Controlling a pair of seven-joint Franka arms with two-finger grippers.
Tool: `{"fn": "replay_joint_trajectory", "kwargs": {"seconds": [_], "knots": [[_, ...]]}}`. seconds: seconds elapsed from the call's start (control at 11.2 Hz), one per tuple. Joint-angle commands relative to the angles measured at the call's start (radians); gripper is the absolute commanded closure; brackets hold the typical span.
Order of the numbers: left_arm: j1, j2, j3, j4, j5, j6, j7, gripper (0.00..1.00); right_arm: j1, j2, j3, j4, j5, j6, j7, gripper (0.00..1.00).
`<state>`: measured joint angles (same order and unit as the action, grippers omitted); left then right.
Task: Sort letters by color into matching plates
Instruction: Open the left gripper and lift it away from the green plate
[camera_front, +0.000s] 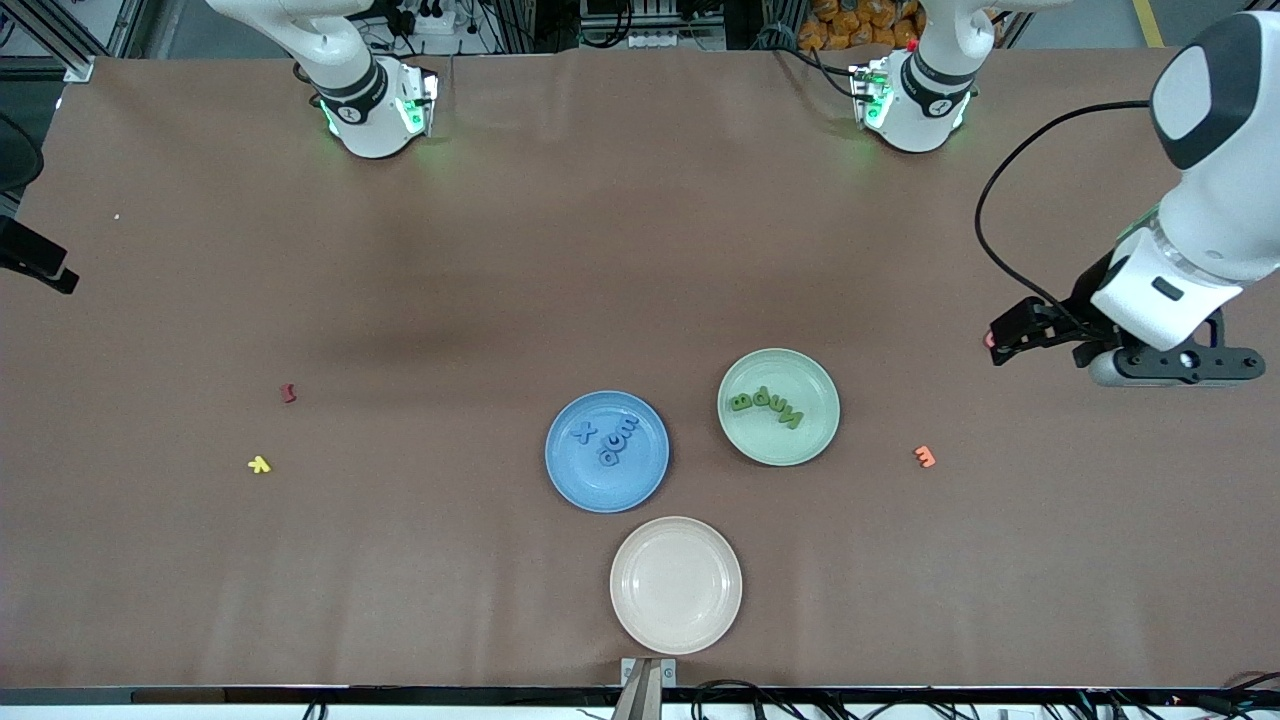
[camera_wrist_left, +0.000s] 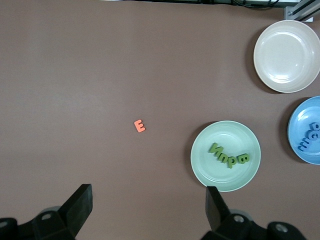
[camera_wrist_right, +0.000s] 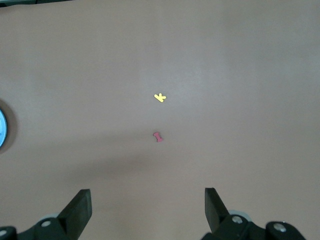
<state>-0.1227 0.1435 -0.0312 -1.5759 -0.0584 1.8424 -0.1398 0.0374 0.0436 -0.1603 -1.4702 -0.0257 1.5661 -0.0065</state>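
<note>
Several blue letters (camera_front: 608, 442) (camera_wrist_left: 310, 139) lie in the blue plate (camera_front: 600, 490) (camera_wrist_left: 299, 122). Several green letters (camera_front: 766, 404) (camera_wrist_left: 228, 157) lie in a row in the pale green plate (camera_front: 790, 445) (camera_wrist_left: 220, 175). The two plates sit side by side mid-table, the green one toward the left arm's end. My left gripper (camera_front: 1015, 335) (camera_wrist_left: 148, 189) hangs open and empty over bare table at the left arm's end, apart from the green plate. My right gripper (camera_wrist_right: 147, 192) is open and empty, high over bare table at the right arm's end.
A cream plate (camera_front: 676, 585) (camera_wrist_left: 287, 55) sits nearer the front camera than the other two plates. An orange letter (camera_front: 925, 457) (camera_wrist_left: 140, 126) lies beside the green plate. A yellow letter (camera_front: 259, 464) (camera_wrist_right: 160, 97) and a red letter (camera_front: 289, 393) (camera_wrist_right: 158, 136) lie toward the right arm's end.
</note>
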Motion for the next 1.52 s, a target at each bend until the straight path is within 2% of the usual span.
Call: {"fn": "replay_joint_trajectory", "kwargs": {"seconds": [0.0, 0.36, 0.54, 0.8, 0.89, 1.43], "knots": [[0.031, 0.007, 0.007, 0.008, 0.025, -0.015, 0.037, 0.00, -0.065, -0.007, 0.068, 0.007, -0.002, -0.003, 0.003, 0.00], [0.043, -0.037, 0.016, 0.017, 0.028, -0.020, 0.152, 0.00, -0.060, -0.005, 0.067, 0.007, -0.002, -0.001, 0.003, 0.00], [0.060, -0.044, 0.010, 0.022, 0.031, -0.066, 0.155, 0.00, -0.060, -0.004, 0.067, 0.007, -0.002, 0.003, 0.003, 0.00], [0.095, -0.039, -0.004, 0.114, 0.020, -0.176, 0.189, 0.00, -0.057, -0.004, 0.067, 0.007, 0.000, 0.011, 0.005, 0.00], [0.101, -0.047, -0.024, 0.116, 0.025, -0.179, 0.187, 0.00, -0.056, -0.004, 0.067, 0.005, 0.000, 0.011, 0.007, 0.00], [0.095, -0.116, -0.015, 0.114, 0.026, -0.183, 0.189, 0.00, -0.060, -0.004, 0.067, 0.005, 0.003, 0.009, 0.016, 0.00]]}}
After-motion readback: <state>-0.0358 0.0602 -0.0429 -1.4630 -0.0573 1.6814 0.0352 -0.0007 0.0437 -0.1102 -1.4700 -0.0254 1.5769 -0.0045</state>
